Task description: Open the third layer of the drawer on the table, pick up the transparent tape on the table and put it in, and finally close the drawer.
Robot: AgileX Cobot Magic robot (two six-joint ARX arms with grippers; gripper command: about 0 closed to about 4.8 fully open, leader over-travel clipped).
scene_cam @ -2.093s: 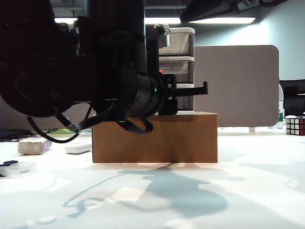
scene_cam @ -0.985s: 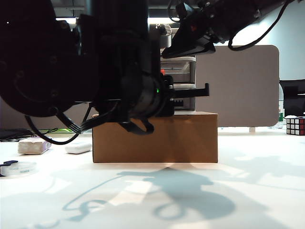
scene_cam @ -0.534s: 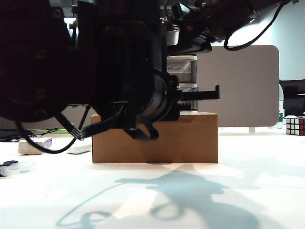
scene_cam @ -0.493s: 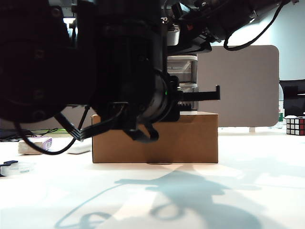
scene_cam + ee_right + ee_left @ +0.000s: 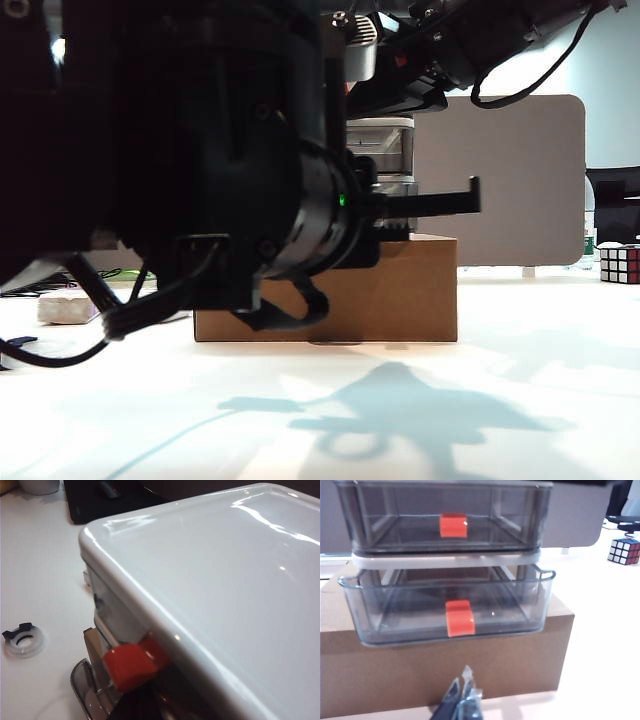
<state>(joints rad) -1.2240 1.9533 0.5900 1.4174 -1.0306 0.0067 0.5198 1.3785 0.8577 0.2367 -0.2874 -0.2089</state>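
**Bottom drawer out, tape on the table**

My left gripper (image 5: 461,700) hangs just in front of the brown cardboard box (image 5: 440,675), its jaws pressed together and holding nothing. Above it the third layer (image 5: 451,611) of the drawer (image 5: 445,560) stands pulled out past the white frame, its red-orange handle (image 5: 459,618) facing me. My right gripper sits high over the drawer's white top (image 5: 215,570); its fingers are shut and hold nothing. The transparent tape (image 5: 23,641) lies flat on the table (image 5: 40,555), well apart from the drawer. A puzzle cube (image 5: 619,264) rests far right.
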